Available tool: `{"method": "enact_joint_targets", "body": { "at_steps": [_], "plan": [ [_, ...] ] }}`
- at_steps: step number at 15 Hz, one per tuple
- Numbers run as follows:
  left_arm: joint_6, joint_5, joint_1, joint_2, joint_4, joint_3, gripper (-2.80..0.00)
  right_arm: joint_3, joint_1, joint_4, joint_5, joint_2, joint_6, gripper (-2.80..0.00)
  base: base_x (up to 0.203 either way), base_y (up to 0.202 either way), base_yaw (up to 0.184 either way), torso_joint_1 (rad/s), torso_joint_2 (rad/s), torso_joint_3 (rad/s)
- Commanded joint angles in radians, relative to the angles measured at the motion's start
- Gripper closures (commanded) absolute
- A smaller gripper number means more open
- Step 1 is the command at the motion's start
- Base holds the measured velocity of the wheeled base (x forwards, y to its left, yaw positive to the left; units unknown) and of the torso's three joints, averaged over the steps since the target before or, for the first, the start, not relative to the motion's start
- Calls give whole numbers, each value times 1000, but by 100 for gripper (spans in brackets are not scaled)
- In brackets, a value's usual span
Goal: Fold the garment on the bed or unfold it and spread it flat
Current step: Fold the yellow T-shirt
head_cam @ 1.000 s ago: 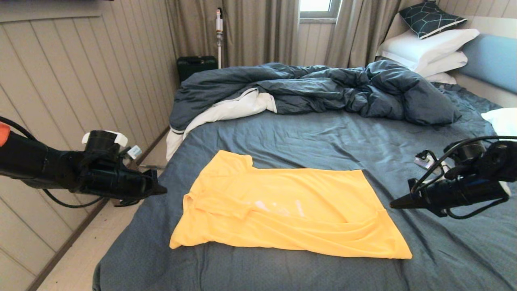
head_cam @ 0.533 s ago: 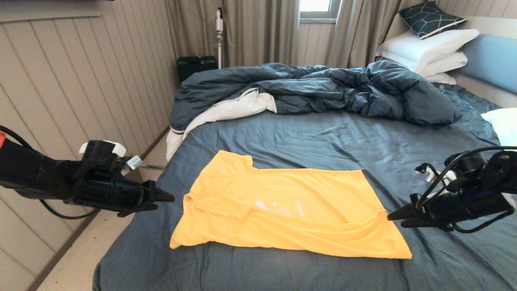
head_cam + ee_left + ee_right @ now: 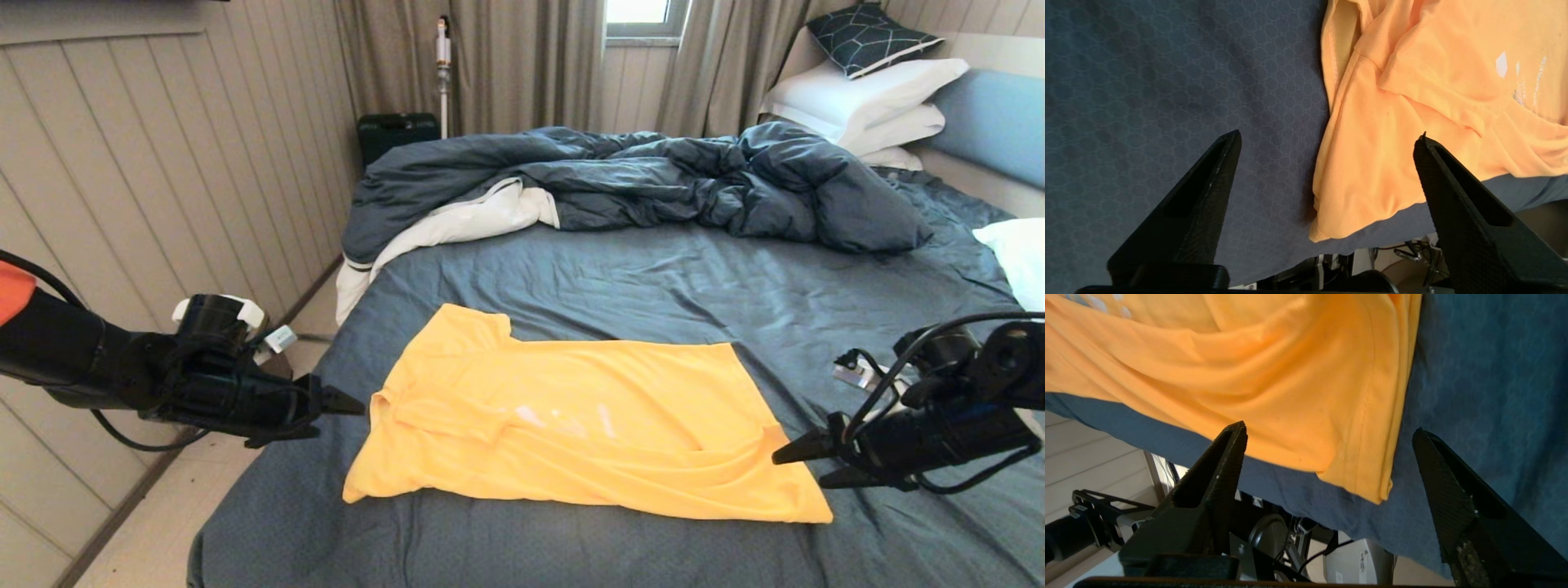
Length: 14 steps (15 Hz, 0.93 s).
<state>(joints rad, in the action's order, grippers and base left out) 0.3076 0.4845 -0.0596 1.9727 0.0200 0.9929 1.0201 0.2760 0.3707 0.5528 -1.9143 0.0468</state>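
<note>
The garment [image 3: 571, 425], a bright yellow T-shirt with faint white lettering, lies partly folded and creased on the near part of the bed [image 3: 653, 278]. My left gripper [image 3: 343, 412] hovers open just off the shirt's left edge, beside the collar end. The left wrist view has the garment [image 3: 1433, 81] and its near corner below the open left gripper [image 3: 1327, 136], which holds nothing. My right gripper [image 3: 798, 471] is open at the shirt's near right corner. In the right wrist view the hem corner of the garment [image 3: 1249, 367] lies under the empty right gripper [image 3: 1329, 428].
A rumpled dark-blue duvet [image 3: 653, 180] with white lining fills the far half of the bed. White pillows [image 3: 865, 90] and a light-blue headboard [image 3: 992, 114] are at the far right. A panelled wall [image 3: 122, 163] runs close along the left, and the bed's front edge is near.
Both grippers went from shut to open. Both also dropped and moved inward toward the garment's left edge and near right corner. The garment has not moved.
</note>
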Motion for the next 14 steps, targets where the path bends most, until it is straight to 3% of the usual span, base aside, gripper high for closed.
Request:
{"method": "enact_joint_targets", "body": {
  "at_steps": [1,14],
  "plan": [
    [4,3,-8,19,0,7,-280,-20,-1,2,1,4,1,-280,0,0,0,0,0,0],
    [2,-3,-57,140,55,32,-280,-43,-11,1,2,14,22,-280,0,0,0,0,0,0]
  ]
}}
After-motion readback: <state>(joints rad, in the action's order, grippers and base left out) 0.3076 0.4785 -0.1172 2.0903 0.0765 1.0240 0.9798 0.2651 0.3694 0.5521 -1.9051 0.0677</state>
